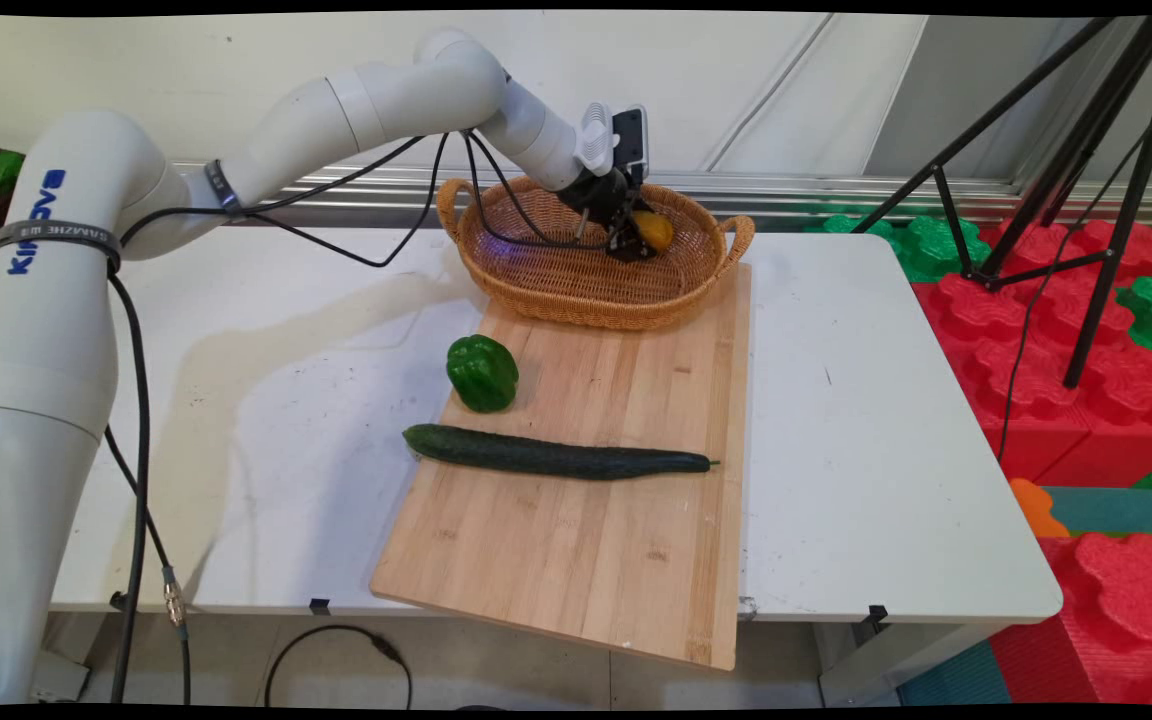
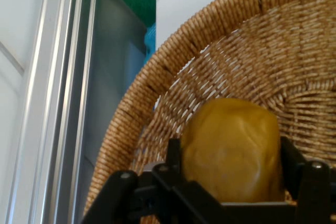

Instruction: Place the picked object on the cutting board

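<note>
My black gripper reaches down into the wicker basket at the back of the table. Its fingers are shut on a yellow bell pepper, which sits low inside the basket near its far right wall. In the hand view the yellow pepper fills the space between the two fingers, with the basket's woven wall curving behind it. Whether the pepper rests on the basket floor I cannot tell.
A wooden cutting board lies in front of the basket. On it are a green bell pepper and a long dark cucumber. A black tripod and red and green foam blocks stand right of the table.
</note>
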`<state>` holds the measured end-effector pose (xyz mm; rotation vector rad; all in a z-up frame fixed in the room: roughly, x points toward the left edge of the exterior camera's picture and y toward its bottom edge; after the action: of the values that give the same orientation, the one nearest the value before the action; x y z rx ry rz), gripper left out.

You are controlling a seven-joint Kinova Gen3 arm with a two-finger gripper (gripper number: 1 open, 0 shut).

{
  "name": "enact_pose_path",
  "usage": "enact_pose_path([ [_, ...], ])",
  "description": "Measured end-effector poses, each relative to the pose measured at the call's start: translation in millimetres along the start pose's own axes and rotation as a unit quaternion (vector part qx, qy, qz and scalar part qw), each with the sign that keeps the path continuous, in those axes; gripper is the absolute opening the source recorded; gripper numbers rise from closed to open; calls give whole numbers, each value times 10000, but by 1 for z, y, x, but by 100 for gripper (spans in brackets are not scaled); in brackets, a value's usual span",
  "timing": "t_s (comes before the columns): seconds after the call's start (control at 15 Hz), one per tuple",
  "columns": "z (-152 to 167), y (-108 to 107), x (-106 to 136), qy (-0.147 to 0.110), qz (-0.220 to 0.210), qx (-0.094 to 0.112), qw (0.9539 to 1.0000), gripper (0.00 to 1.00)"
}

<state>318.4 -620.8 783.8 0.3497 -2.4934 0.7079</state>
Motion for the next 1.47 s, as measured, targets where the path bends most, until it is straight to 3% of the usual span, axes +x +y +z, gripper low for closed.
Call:
enact_pose_path([
  [0.73, -22, -1, 4, 163, 68, -58, 9998, 0],
  [1.2, -75, 2, -1, 302, 82, -129, 9994, 0],
  [1.47, -121, 11, -7, 408, 0, -180, 9990, 0],
])
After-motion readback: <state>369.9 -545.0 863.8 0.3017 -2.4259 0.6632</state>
